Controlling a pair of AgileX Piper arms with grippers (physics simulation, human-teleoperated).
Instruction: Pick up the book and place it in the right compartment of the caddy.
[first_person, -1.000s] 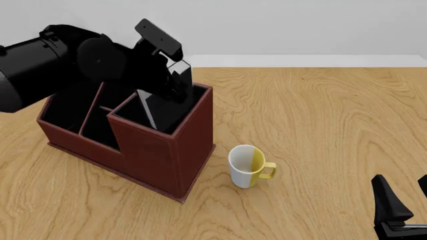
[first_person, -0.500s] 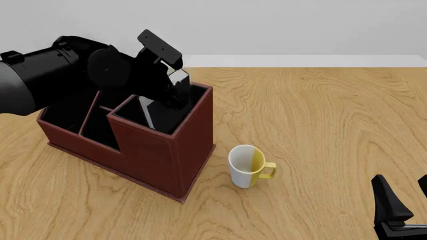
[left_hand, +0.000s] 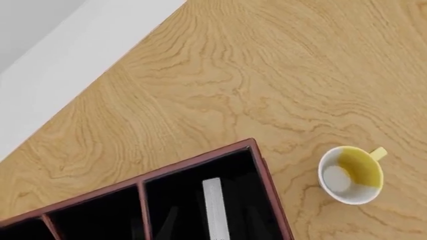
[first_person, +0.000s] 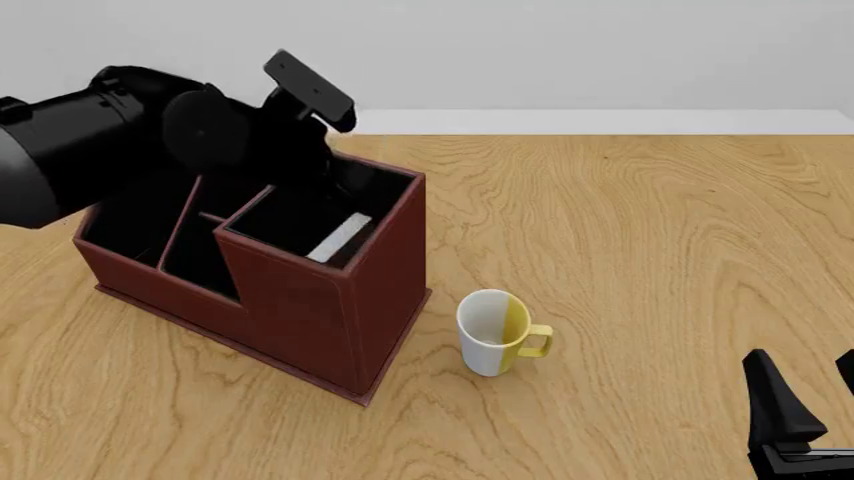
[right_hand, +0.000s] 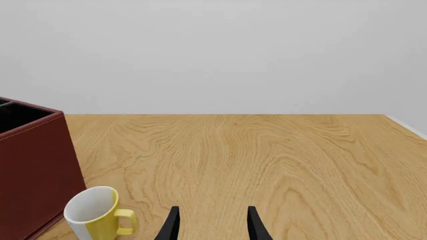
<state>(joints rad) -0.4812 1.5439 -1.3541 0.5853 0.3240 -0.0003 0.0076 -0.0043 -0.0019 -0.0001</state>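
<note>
The dark reddish-brown caddy stands at the left of the table. The black book lies tilted inside the right compartment, white page edge up. In the left wrist view the book's page edge shows inside the same compartment of the caddy. My left gripper hovers just above the caddy's back rim, free of the book; its fingers are hidden against the black arm. My right gripper is open and empty at the near right, fingers apart.
A white and yellow mug stands right of the caddy; it shows in the left wrist view and the right wrist view. Wood table stretches right. A grey wall lies behind.
The book has left my left gripper and dropped into the right compartment, now lying lower with its page edge up. The left gripper has lifted and drawn back a little. The right arm is still.
</note>
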